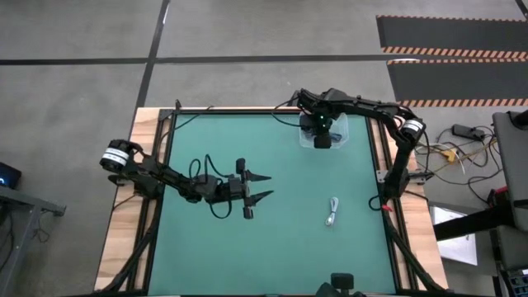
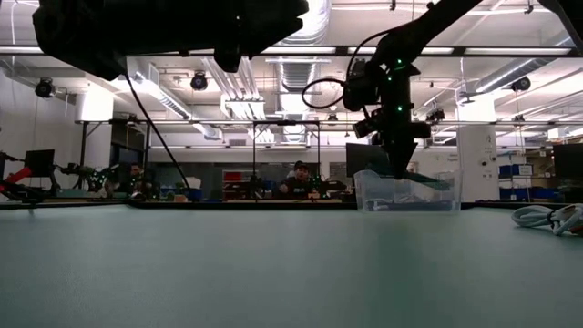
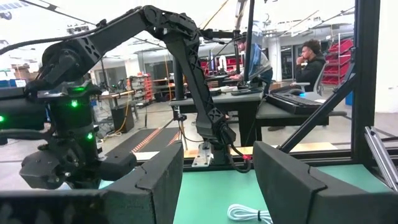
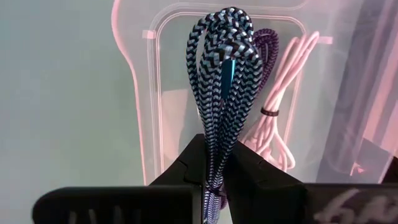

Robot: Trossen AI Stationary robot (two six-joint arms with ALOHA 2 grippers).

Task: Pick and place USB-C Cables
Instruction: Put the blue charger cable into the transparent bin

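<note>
The clear bin (image 1: 323, 134) at the far right corner of the green desk (image 1: 272, 239) serves as the landmark here. Nearest the camera side and well short of the bin, a white-grey cable (image 1: 332, 211) lies loose on the desk, not yet collected. To the left of that cable and well apart from the bin, the left gripper (image 1: 262, 187) hangs over the middle of the desk with its jaws spread wide and nothing between them.

Directly over the bin, the right gripper (image 4: 214, 171) has its jaws closed narrowly on a braided teal-blue cable (image 4: 221, 81), whose loops dangle just above or into the bin's opening. Inside the bin, a darker cable (image 4: 264, 46) and a pale coiled cable (image 4: 283, 99) already rest on the floor of the container.

By this showing, the task looks well along: cables are in the bin, one is about to be dropped, and the white-grey one remains. Nothing stands between it and the bin. Beyond the desk, people (image 2: 296, 178) sit at workbenches in the room.
</note>
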